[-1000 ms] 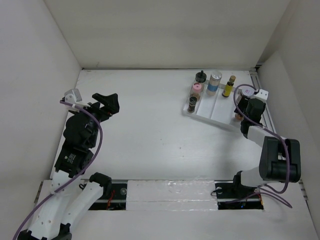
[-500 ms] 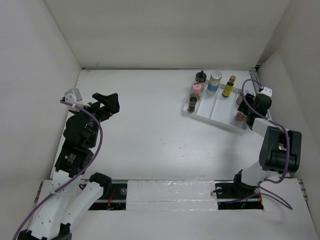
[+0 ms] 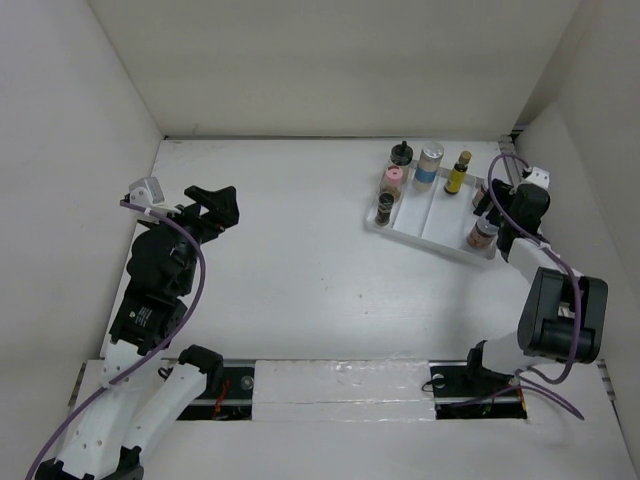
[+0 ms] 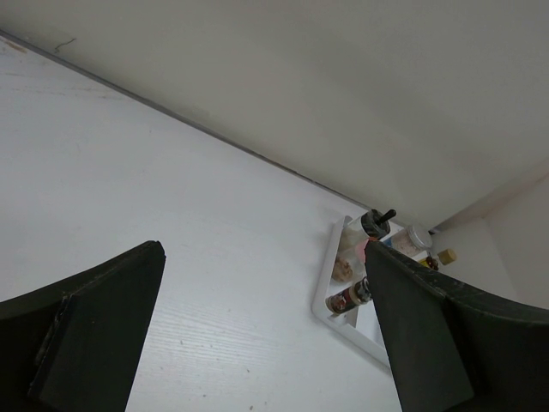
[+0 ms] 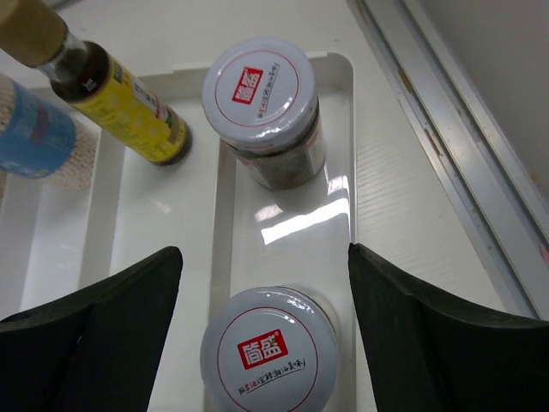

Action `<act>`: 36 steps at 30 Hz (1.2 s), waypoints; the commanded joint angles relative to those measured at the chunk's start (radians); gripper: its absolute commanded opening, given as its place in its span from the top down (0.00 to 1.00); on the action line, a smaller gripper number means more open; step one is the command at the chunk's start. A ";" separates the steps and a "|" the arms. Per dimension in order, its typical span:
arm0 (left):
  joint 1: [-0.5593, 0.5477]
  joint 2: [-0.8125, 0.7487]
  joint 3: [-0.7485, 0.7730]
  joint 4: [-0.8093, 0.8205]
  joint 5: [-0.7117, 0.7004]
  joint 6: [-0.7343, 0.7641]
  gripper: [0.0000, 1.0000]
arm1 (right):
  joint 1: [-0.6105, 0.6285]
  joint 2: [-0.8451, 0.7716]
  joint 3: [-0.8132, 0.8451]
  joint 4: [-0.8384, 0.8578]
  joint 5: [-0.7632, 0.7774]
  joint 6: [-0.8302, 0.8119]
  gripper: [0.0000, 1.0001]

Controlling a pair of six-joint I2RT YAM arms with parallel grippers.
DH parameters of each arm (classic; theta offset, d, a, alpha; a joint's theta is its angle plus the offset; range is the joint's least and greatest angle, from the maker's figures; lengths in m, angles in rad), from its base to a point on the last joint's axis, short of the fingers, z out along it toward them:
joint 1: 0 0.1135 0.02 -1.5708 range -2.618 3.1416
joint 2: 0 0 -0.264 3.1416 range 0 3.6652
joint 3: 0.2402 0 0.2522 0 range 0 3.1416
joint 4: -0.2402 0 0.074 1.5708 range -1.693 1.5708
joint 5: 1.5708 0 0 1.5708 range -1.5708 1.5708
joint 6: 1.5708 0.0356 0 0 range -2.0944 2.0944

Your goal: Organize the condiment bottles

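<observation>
The white tray [image 3: 425,232] at the far right holds the condiment bottles. They are a black-capped pale one [image 3: 401,153], a silver-lidded blue-labelled jar [image 3: 430,163], a slim yellow bottle [image 3: 458,172], a pink-lidded jar [image 3: 393,181] and a small dark bottle [image 3: 385,207]. Two jars with red-marked lids stand upright in the right compartment, the near one [image 5: 266,356] and the far one [image 5: 262,90]. My right gripper [image 5: 264,251] is open above that compartment, touching neither jar. My left gripper [image 3: 215,205] is open and empty at the far left, well away from the tray.
The tray's right rim [image 5: 353,172] lies close to a metal rail [image 5: 463,154] along the right wall. White walls close in the table on the left, back and right. The left wrist view shows the tray [image 4: 341,313] in the distance.
My right gripper has shifted slightly and uncovered the near red-marked jar, which now stands free in the tray. The left arm has not moved.
</observation>
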 commanded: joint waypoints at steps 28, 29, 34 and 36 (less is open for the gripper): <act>-0.004 -0.018 -0.008 0.045 -0.040 0.013 0.00 | 1.116 0.001 0.192 0.056 -0.380 -0.323 0.55; -0.004 -0.018 -0.008 0.034 -0.040 0.001 0.00 | 1.153 0.020 0.192 0.071 -0.367 -0.323 0.67; -0.004 -0.029 -0.021 0.043 -0.051 -0.008 0.00 | 1.215 0.118 0.189 0.108 -0.317 -0.301 1.00; -0.004 -0.038 -0.030 0.043 -0.060 -0.019 0.00 | 1.225 0.142 0.201 0.108 -0.307 -0.301 1.00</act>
